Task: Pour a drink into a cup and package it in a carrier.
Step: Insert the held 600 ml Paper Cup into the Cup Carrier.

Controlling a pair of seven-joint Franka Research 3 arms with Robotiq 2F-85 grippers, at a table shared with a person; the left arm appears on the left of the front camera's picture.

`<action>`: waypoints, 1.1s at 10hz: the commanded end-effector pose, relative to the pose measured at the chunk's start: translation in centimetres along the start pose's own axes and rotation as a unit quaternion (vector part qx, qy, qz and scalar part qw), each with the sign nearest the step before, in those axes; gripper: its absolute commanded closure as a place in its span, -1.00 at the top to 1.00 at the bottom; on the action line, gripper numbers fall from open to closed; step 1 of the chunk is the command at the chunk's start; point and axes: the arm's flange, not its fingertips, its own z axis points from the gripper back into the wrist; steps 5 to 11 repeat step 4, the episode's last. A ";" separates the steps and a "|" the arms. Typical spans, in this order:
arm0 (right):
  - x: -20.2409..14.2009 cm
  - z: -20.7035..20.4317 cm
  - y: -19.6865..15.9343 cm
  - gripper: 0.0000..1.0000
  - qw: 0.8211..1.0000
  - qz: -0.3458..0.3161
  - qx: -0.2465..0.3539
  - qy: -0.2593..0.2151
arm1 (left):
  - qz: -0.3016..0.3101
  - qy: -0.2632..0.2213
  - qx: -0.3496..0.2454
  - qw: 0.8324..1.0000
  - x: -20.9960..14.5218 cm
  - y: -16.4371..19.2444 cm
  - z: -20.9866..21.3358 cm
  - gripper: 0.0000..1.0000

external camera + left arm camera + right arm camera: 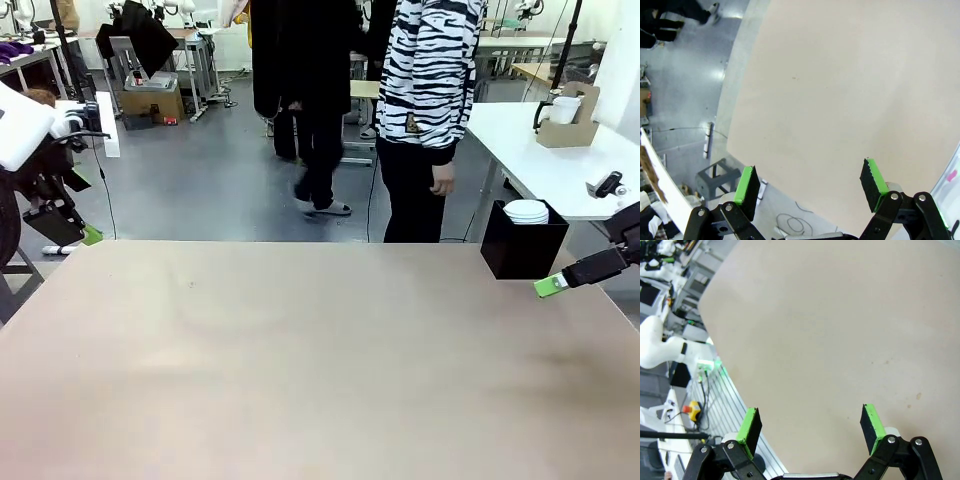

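**Both arms wait at the table's edges, jaws wide**

One broad beige table point(300, 360) takes up most of the room in front of me. One person in a zebra-striped top point(428, 70) stands at its far side, hands down. One black square box point(523, 250) sits at the far right corner with a stack of white lids or cups showing at its top; I cannot tell which.

Two grippers hang off the sides. The left gripper point(810, 187) has its green pads spread wide, holding and touching nothing. The right gripper point(811, 425) is spread just as wide, also holding nothing.

One brown cardboard carrier point(570, 118) stands on the white side table point(530, 160) behind, well apart from both arms, upright handle with cutout, one white cup point(565, 108) seated in it.
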 end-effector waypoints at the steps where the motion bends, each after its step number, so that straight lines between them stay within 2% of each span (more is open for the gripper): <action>1: 0.0 -0.1 -0.1 1.00 1.000 0.008 0.000 -0.013 | 0.010 -0.001 0.000 1.000 0.0 -0.1 0.1 1.00; 11: 0.0 -0.1 -0.1 1.00 1.000 0.008 0.000 -0.013 | 0.010 -0.001 0.000 1.000 0.0 -0.1 0.1 1.00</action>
